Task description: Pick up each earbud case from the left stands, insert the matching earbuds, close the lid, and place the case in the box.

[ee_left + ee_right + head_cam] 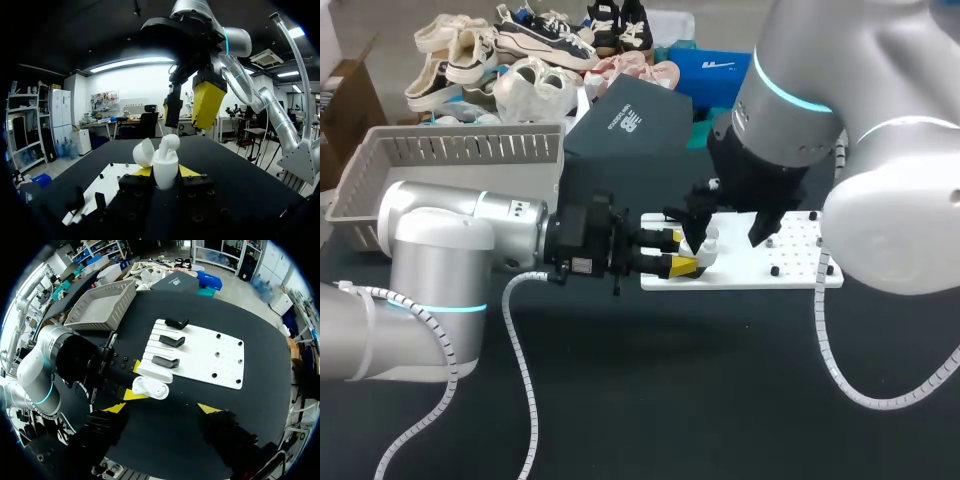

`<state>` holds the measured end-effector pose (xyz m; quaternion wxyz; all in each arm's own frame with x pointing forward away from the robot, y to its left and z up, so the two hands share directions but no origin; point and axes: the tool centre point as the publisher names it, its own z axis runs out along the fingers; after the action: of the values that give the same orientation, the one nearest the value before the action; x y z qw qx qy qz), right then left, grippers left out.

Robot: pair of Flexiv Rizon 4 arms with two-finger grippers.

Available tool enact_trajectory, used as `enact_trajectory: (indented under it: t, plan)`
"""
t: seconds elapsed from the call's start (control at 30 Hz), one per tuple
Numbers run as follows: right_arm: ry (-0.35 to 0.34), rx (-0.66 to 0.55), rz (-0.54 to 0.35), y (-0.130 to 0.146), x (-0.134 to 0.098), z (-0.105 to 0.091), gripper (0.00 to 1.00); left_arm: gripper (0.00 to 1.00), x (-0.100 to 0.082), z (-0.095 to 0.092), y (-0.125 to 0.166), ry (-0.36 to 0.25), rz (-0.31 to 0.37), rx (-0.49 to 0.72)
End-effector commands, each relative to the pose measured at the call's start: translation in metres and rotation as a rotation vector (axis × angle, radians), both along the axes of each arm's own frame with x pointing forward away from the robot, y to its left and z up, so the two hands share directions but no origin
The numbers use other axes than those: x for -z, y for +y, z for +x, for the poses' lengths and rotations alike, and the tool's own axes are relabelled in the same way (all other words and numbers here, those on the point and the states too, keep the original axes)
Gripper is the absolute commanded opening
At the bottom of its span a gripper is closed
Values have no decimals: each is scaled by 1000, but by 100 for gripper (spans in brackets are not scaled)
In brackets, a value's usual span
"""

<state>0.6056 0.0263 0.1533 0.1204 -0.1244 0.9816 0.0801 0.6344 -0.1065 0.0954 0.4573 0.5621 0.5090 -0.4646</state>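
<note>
Head view: the left end effector is clamped on the open case, and the right end effector hangs just above it, fingers apart.

Left wrist view: an earbud stands proud of the case, so pressing it straight down seems best.

Right wrist view: the case lies ahead, between the spread fingers.

And there they are, two fat silver-grey tubes, left arm and right arm either side of the white board, cyan light rings glowing at the joints, white spiral-wrapped cables trailing, black screw-studded heads ending in yellow fingertips.
</note>
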Motion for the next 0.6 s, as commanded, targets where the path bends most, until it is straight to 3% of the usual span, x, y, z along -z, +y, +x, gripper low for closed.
enact_trajectory:
  t: [0.03,0.6]
  plan:
    - [3,3,4,-2,3,0,85,0,1,0,0,-1,-2,-1]
    - [28,14,-8,-6,12,9,85,0,1,0,0,-1,-2,-1]
